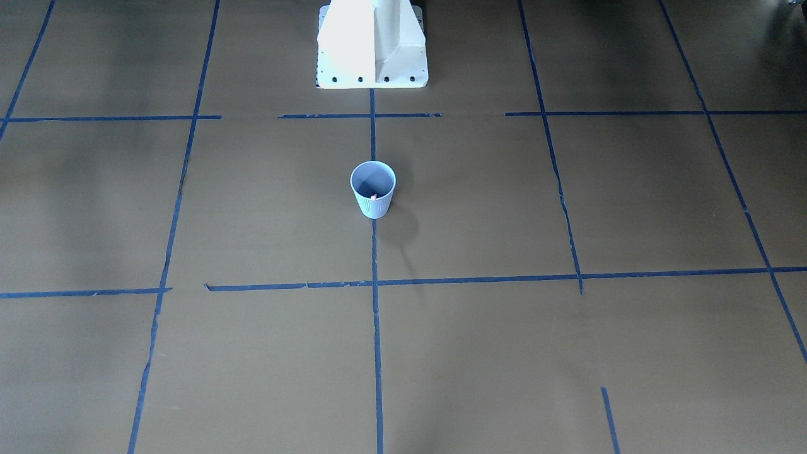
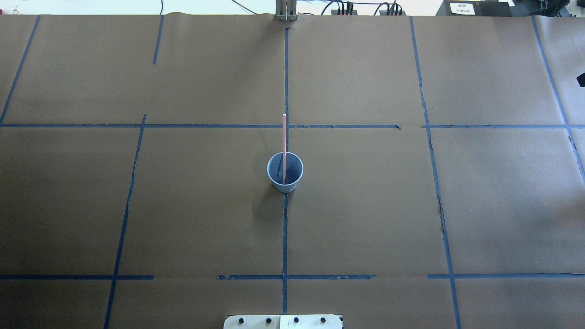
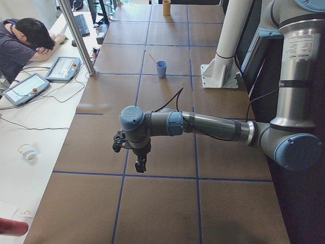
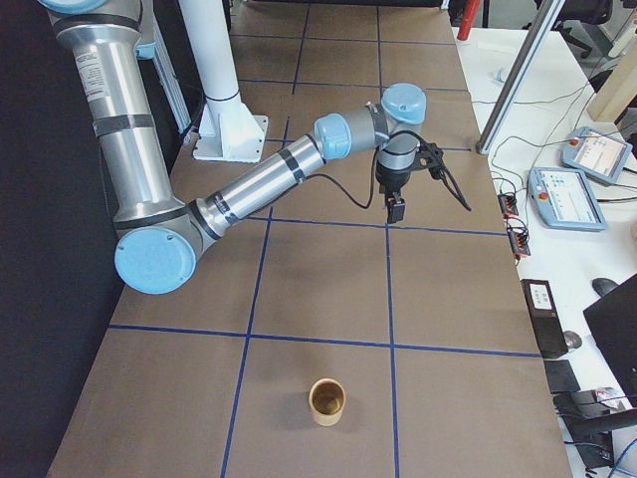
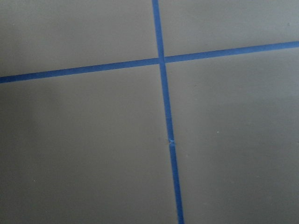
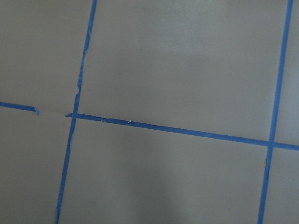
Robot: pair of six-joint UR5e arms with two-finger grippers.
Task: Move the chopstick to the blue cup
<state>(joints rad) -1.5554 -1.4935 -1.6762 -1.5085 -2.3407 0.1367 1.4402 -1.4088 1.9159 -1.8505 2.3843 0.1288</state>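
The pale blue ribbed cup [image 2: 285,172] stands upright at the table's middle on a blue tape line; it also shows in the front view [image 1: 372,189] and the left view [image 3: 161,68]. One pinkish-red chopstick [image 2: 284,139] stands in it, leaning on the rim away from the robot [image 3: 152,58]; only its end shows inside the cup in the front view [image 1: 373,197]. My left gripper [image 3: 140,165] hangs over bare paper far to the cup's left. My right gripper [image 4: 395,210] hangs far to its right. Whether either is open or shut I cannot tell. Both wrist views show only paper and tape.
A tan cup [image 4: 326,401] stands near the table's right end, and shows far off in the left view [image 3: 166,7]. The white robot base [image 1: 372,50] is at the near edge. An operator [image 3: 23,43], tablets and a metal post [image 3: 76,35] are beside the table.
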